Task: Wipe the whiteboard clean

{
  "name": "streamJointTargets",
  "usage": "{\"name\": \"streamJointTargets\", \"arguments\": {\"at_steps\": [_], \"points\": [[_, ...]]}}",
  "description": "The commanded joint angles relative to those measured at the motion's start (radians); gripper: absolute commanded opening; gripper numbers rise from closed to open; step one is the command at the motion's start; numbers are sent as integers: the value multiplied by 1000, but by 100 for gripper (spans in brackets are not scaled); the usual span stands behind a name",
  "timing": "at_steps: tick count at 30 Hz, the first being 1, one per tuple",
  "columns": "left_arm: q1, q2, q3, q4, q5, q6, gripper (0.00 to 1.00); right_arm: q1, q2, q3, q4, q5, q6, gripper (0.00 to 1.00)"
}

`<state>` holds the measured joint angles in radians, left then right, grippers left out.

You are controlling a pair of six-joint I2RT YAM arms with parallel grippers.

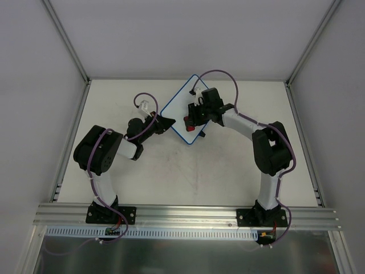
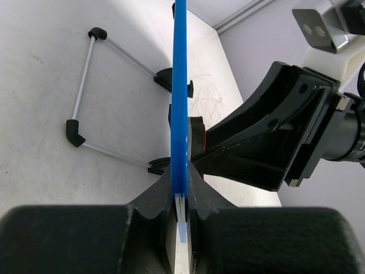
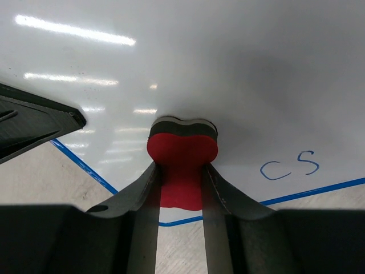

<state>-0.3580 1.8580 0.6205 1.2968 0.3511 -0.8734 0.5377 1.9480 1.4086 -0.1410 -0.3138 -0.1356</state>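
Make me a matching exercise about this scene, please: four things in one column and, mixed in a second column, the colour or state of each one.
Column one:
1 whiteboard
2 eraser
3 letters "CS"
4 left gripper

Column two:
A red, held in the right gripper
B jaws shut on the whiteboard's edge
C blue, written on the whiteboard
D white with a blue rim

Pairs: 1-D, 2-A, 3-C, 4-B.
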Motion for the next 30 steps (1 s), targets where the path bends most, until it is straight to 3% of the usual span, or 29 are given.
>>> {"name": "streamJointTargets", "arguments": {"at_steps": [1, 17, 25, 30], "points": [[-19, -10, 21, 372, 75, 22, 0, -24, 109, -40, -20, 66, 54, 0], [-18, -16, 13, 377, 77, 24, 0, -199, 128, -65, -38, 238, 297, 0], [-19, -11, 18, 378, 83, 22, 0, -209, 132, -45, -57, 237, 297, 0], [-18, -6, 19, 378, 83, 20, 0, -199, 11, -75, -54, 280, 286, 0]]}}
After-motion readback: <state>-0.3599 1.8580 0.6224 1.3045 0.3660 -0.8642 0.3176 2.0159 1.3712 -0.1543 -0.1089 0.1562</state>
